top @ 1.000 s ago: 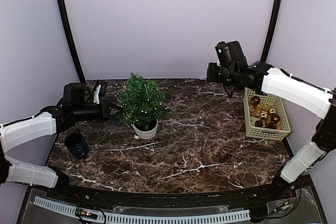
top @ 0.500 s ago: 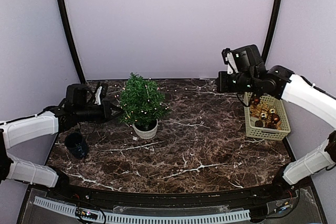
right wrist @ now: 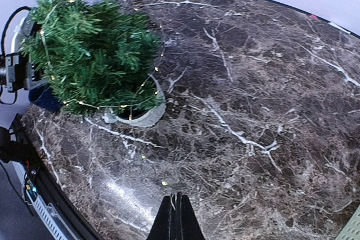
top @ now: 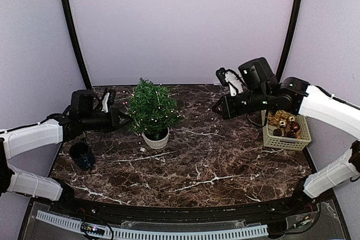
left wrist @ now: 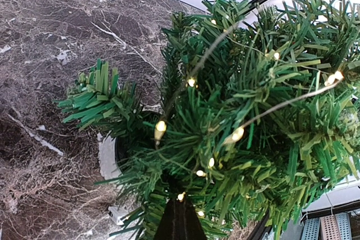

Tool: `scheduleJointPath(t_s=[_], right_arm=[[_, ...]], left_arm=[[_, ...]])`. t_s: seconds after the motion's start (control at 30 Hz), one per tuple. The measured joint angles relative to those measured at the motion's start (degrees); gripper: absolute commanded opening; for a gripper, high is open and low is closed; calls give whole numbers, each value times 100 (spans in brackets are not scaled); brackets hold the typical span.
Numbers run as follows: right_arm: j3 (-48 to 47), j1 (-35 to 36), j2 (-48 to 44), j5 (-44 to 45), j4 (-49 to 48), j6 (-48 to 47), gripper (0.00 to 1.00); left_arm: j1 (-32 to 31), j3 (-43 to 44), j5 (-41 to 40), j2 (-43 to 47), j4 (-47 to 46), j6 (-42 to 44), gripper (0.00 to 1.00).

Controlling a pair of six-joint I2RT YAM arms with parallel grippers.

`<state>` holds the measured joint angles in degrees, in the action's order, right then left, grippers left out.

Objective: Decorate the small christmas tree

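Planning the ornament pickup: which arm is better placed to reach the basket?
Right, likely: the basket sits on its side, near the right hand; the left hand is at the small christmas tree, farther off.

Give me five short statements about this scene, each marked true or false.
1. The small christmas tree stands upright in a white pot. True.
2. Its string lights are off. False: they glow.
3. The basket holds ornaments. True.
4. The right end effector is inside the basket. False: it hangs over the table, between tree and basket.
5. The left end effector is at the tree's branches. True.
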<state>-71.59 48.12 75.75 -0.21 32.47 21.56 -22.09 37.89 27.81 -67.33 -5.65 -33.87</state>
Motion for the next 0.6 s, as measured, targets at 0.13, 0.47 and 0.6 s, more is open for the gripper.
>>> scheduleJointPath(t_s=[0.13, 0.47, 0.6], right_arm=[[-7, 125, 0, -402, -74, -9, 0], [-632, 592, 402, -1040, -96, -120, 0], [-905, 713, 686, -1182, -125, -210, 0]], left_arm=[[0, 44, 0, 0, 24, 44, 10], [0, 216, -321, 348, 579, 413, 48], [0, 243, -627, 743, 957, 595, 64]])
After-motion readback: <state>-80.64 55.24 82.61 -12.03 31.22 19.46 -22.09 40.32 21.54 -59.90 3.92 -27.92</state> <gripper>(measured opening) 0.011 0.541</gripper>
